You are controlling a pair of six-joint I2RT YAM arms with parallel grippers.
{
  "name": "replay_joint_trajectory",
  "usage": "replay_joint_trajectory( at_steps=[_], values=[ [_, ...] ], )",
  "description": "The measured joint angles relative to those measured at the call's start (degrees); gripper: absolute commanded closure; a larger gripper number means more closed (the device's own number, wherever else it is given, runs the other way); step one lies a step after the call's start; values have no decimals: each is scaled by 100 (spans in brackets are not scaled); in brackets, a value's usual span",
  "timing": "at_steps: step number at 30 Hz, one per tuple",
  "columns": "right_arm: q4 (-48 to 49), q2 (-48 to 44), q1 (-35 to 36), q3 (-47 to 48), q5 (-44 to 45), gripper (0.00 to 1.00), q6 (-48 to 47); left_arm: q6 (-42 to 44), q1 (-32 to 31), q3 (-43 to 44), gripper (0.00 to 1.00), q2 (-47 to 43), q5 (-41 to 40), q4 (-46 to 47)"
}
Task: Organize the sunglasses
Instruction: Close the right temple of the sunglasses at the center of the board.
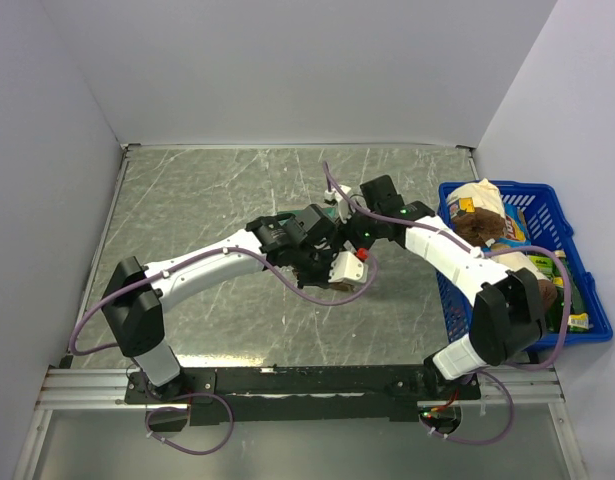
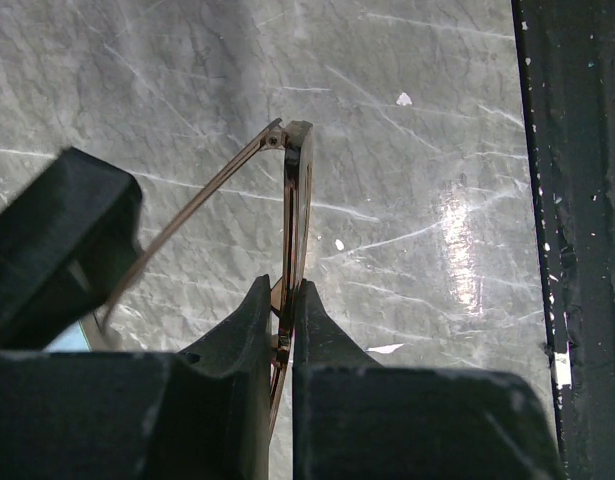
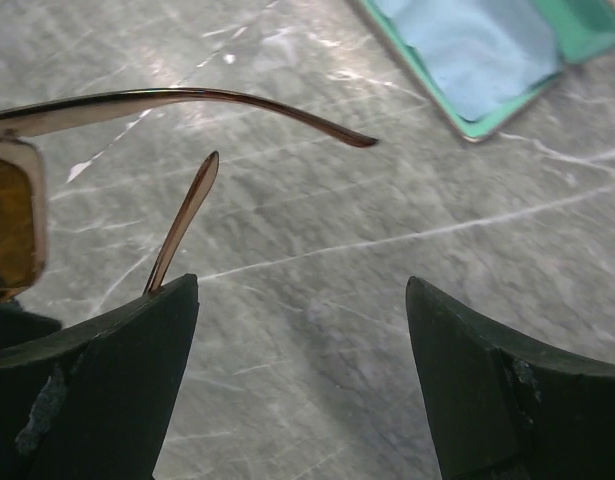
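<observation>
The sunglasses [image 2: 297, 190] hang over the grey marbled table [image 2: 167, 80], near its middle. They are clamped by the lens, edge-on, between the closed fingers of the left gripper [image 2: 284, 292], with one temple arm swung outward. The right gripper [image 3: 302, 300] stands just beside the temple tips, jaws wide apart and gripping nothing. Beyond it on the table lies the case [image 3: 443, 92], holding a light blue cloth [image 3: 477, 50].

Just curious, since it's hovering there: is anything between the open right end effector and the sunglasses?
Nothing visible does. The sunglasses have one arm tip right beside a finger of the open right end effector.
</observation>
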Motion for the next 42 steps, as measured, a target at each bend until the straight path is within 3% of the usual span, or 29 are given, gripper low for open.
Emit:
replay_joint_trajectory(
  at_steps=[21,31,42],
  values=[
    [-492,306,267,50,-1650,13,-579,-17,-96,4,96,28,15,-111],
    [-518,166,173,61,-1408,10,-584,-7,-116,4,96,28,-17,-94],
    [-363,-525,-726,116,-1311,0,-313,2,-343,-15,96,28,-37,-87]
  ],
)
